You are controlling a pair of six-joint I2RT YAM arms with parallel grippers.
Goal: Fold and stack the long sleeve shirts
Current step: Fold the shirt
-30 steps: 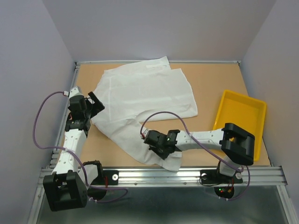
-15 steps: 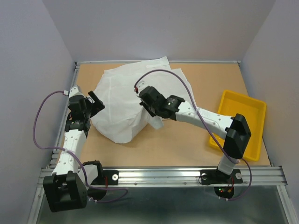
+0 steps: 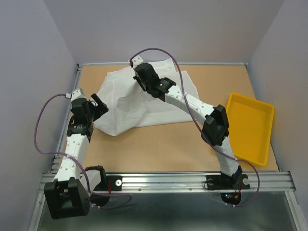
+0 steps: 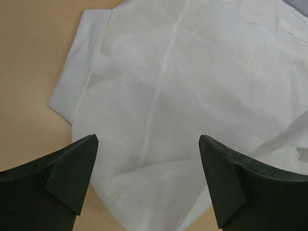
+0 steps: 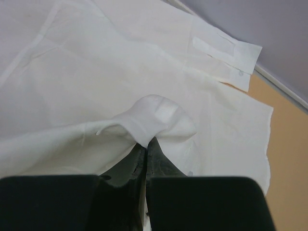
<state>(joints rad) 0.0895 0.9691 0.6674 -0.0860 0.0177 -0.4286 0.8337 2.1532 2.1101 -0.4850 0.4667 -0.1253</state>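
Observation:
A white long sleeve shirt (image 3: 139, 103) lies partly folded on the far left of the table. My right gripper (image 3: 140, 77) reaches over its far edge and is shut on a fold of the shirt (image 5: 154, 115); a buttoned cuff (image 5: 226, 50) lies beyond it. My left gripper (image 3: 98, 107) hovers at the shirt's left edge, open, with the shirt (image 4: 192, 86) spread below and nothing between its fingers (image 4: 72, 168).
A yellow tray (image 3: 248, 126) sits at the right side of the wooden table (image 3: 168, 144). Metal rails run along the near edge and walls close the back and sides.
My right gripper has carried the shirt's near edge from the front of the table up and over to the far side, folding the shirt. The left arm has not moved.

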